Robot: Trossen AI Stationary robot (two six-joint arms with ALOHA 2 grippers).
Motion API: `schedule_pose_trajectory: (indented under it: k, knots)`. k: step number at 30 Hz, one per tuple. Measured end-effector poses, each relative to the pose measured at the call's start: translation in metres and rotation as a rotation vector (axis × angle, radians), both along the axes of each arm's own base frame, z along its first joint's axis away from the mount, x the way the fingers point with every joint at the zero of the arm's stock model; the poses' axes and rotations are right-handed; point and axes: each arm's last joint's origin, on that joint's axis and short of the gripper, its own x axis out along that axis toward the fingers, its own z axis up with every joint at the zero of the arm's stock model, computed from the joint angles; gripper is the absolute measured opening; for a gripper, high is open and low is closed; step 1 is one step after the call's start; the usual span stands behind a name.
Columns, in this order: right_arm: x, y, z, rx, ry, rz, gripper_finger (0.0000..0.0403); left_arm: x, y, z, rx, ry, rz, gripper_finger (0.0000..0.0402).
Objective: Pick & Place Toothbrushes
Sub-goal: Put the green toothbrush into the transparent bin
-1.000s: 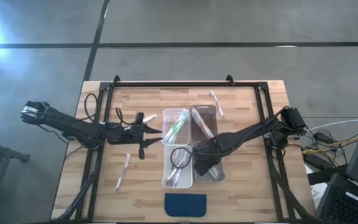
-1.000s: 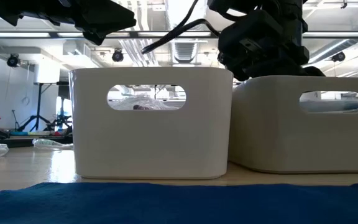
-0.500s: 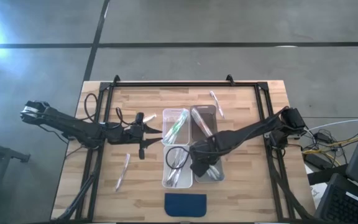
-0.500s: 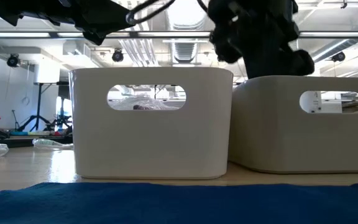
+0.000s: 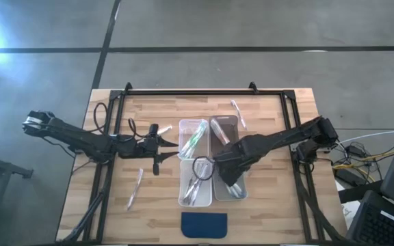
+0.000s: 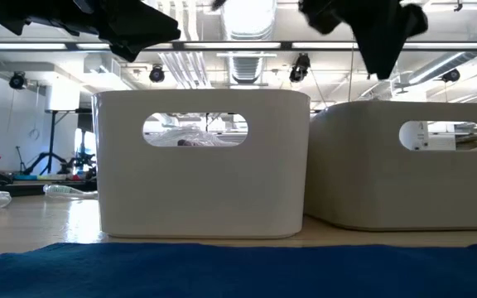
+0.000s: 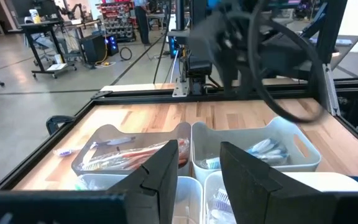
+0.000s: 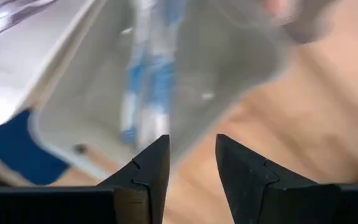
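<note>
Over the middle of the desk (image 5: pixel 149 212), two clear bins (image 5: pixel 193 137) and two grey ones stand in a tight two-by-two block, and the right claw (image 5: pixel 219 166) hangs just above the front right one. In its wrist view the fingers (image 8: pixel 148 168) stand a narrow gap apart with nothing between them, and blue-accented brushes (image 8: pixel 148 81) lie in the bin below.

The left claw (image 5: pixel 169 145) waits beside the left wall of the back left bin, its fingers (image 7: pixel 163 168) likewise a little apart and empty.

Toothbrushes are split between bins and desk. The back left bin holds green ones (image 5: pixel 195 139); other bins hold more. Loose ones lie on the wood: one (image 5: pixel 237 113) near the back edge, just beside the back right bin, and one (image 5: pixel 135 188) toward the front left corner. A blue pad (image 5: pixel 204 224) sits at the front edge.

The likeliest trouble is a bad grasp in the bin. The brushes are thin and lie piled side by side, so the narrow fingers could close on two at once, or pinch one near its end and let it swing and drop. A descent too near the wall could catch the rim and shove the light bin, which would push its neighbours. A cable loop (image 5: pixel 201 168) hangs by the right wrist above the front left bin and could snag its rim. For the loose brushes, fingers may scrape the wood and flick them away.
</note>
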Motion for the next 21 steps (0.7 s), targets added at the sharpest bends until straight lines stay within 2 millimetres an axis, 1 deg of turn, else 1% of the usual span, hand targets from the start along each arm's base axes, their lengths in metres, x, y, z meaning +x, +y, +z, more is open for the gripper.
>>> schedule_pose_trajectory:
  k: [4, 11, 14, 17, 21]
  knots:
    - [-0.016, -0.008, 0.016, -0.151, 0.046, 0.003, 0.0113, 0.000, 0.000, 0.000, 0.000, -0.001, 0.001, 0.0124]
    - [-0.032, -0.019, 0.027, -0.263, 0.028, 0.030, 0.0099, 0.000, 0.000, -0.001, 0.001, 0.007, 0.000, 0.0124]
    - [-0.040, -0.024, 0.034, -0.359, -0.015, 0.037, 0.0093, 0.000, 0.000, -0.003, 0.007, 0.027, 0.000, 0.0124]
    - [-0.048, -0.033, 0.043, -0.472, -0.070, 0.020, 0.0087, 0.000, 0.000, -0.004, 0.009, 0.039, 0.001, 0.0124]
    - [-0.059, -0.051, 0.054, -0.562, -0.106, -0.012, 0.0078, 0.000, 0.000, -0.004, 0.010, 0.044, 0.001, 0.0124]
